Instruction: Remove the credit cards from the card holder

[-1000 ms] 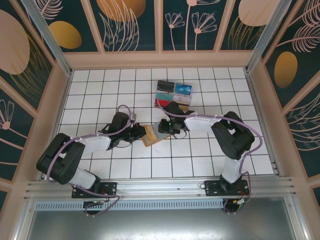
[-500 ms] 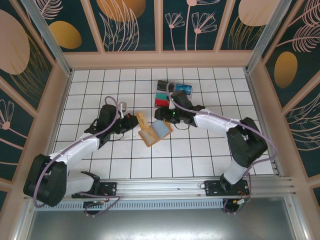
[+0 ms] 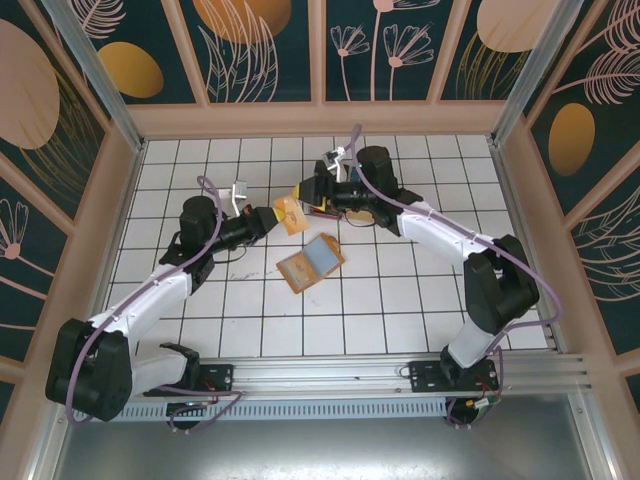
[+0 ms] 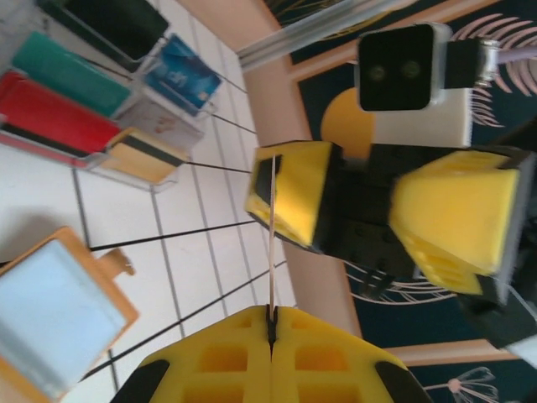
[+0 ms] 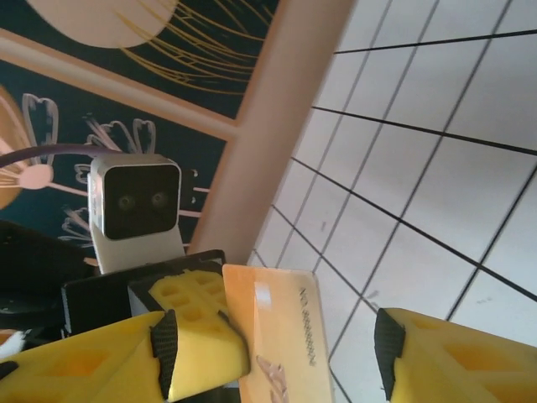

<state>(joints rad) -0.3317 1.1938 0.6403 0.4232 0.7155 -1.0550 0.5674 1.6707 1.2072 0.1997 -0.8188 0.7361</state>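
while pinching a gold card (image 4: 272, 235) in the closed left end effector (image 4: 270, 327), right end effector (image 5: 294, 332) agape around it: seemingly midway; holder (image 3: 311, 262) contents unclear.

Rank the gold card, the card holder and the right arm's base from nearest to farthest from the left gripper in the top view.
1. The gold card: pinched in the left gripper itself.
2. The card holder: lying on the tiles, toward the arms' side.
3. The right arm's base: far off at the bottom right edge.

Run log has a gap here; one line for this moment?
left fingers: shut on gold card | right fingers: open around it | card holder: open on table
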